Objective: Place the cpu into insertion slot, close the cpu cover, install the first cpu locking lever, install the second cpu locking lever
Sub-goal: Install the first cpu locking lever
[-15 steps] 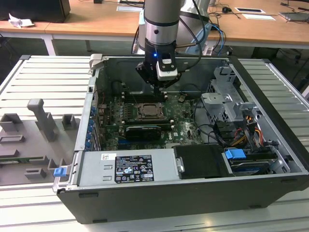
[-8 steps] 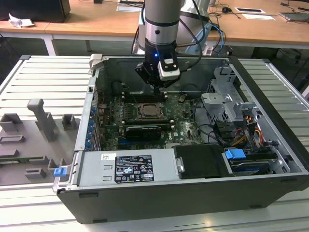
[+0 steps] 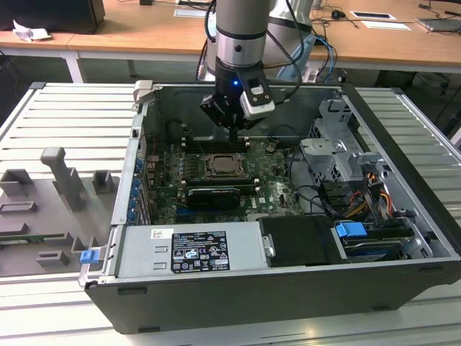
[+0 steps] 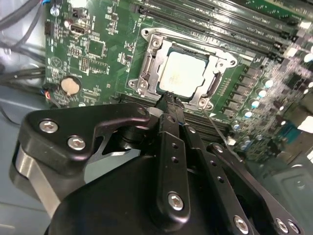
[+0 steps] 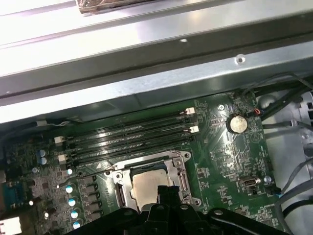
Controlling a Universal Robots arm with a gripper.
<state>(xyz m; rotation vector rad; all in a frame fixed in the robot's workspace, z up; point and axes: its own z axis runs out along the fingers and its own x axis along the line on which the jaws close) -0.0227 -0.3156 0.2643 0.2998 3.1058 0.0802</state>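
The black gripper (image 4: 169, 99), fingers pinched together on nothing, hung over the silvery frame-shaped cpu cover (image 4: 149, 63) surrounding the dull-silver square cpu (image 4: 183, 73).

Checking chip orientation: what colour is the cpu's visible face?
Dull silver, on the cpu; clearest in the second wrist view.

Reaches straight down from above with a thick round arm of silver and grey metal (image 3: 241, 29). Shows a small blue light (image 3: 235, 83) at the wrist. Ends in a black metal gripper (image 3: 233, 133), tips pointing down. Holds its two thin black fingers (image 4: 169, 128) pressed tight together, side by side.
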